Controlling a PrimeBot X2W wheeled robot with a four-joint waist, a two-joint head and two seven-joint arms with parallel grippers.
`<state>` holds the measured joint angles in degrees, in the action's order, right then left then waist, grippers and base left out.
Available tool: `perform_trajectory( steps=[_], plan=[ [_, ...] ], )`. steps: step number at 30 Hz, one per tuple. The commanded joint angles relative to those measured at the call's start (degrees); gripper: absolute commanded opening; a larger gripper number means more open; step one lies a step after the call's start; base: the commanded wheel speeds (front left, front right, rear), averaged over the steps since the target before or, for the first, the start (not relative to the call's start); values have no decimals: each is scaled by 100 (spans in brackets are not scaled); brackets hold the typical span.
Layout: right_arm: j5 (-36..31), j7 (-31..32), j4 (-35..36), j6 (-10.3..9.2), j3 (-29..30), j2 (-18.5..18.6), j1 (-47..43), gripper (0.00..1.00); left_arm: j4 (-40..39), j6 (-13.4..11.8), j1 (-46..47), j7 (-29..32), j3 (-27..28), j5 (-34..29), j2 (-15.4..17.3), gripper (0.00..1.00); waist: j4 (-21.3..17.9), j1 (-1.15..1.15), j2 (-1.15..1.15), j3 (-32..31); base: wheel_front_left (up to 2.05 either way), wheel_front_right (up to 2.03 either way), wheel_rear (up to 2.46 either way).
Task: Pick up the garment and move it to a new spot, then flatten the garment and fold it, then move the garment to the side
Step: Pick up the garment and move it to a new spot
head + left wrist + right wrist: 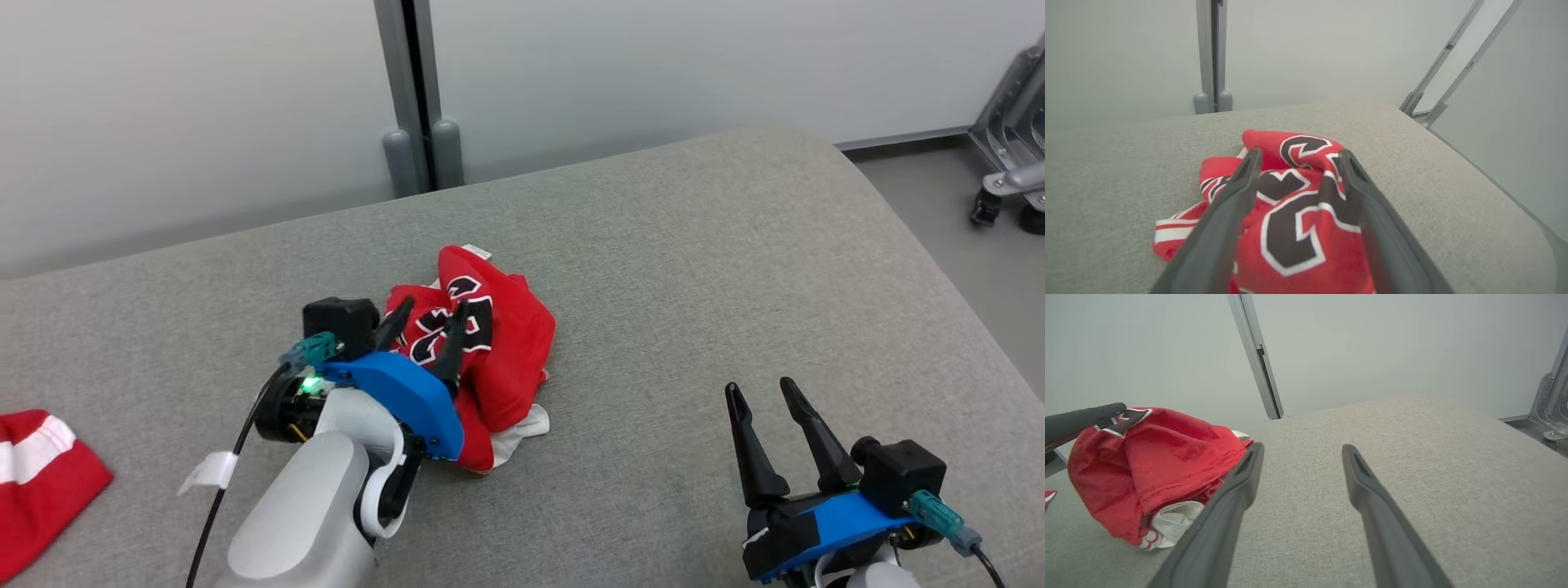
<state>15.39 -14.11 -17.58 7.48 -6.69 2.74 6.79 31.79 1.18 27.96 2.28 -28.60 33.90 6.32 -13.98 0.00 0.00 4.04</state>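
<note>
You are looking at the garment (506, 343) lying in a scrunched red heap near the middle of the grey table (694, 245). Your left gripper (433, 310) is hanging right over it. Its two fingers are standing wide apart and are not pinching anything. In the left wrist view the black numbers (1290, 228) are showing between them.

Your right gripper (760, 388) is waiting with its fingers wide apart too, and it is holding nothing. It is sitting well apart from the heap. From the right gripper, the garment is lying at about 10 o'clock in the head view. From the left gripper, it is lying at 12 o'clock, just under the fingertips. So the left arm is the nearer one by a lot.

The heap is running longways from about 12 o'clock to 6 o'clock in the head view. A white bit (522, 429) is peeking out at the 5 o'clock end. It is too bunched up for me to tell which end is the neck and which is the bottom.

I am thinking the flattening is coming next, and that needs an edge to pull on.

Another red and white cloth (41, 465) is lying far off at 9 o'clock, near the table's edge.
</note>
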Motion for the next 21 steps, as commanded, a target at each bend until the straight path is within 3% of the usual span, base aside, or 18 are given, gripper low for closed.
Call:
perform_trajectory(
  steps=[1,11,21],
  plan=[
    [-31,21,30,3,1,26,-54,100,32,-47,-60,-133,64,35,-8,100,55,0,0,-4,0,0,0],
    [-124,145,194,2,212,28,-280,100,-359,-200,-648,-1369,316,-63,170,100,784,0,0,-266,0,0,0],
    [-255,305,360,2,693,29,-387,100,-1387,-699,-1777,-1732,584,-570,661,100,1368,0,0,-380,0,0,0]
  ],
)
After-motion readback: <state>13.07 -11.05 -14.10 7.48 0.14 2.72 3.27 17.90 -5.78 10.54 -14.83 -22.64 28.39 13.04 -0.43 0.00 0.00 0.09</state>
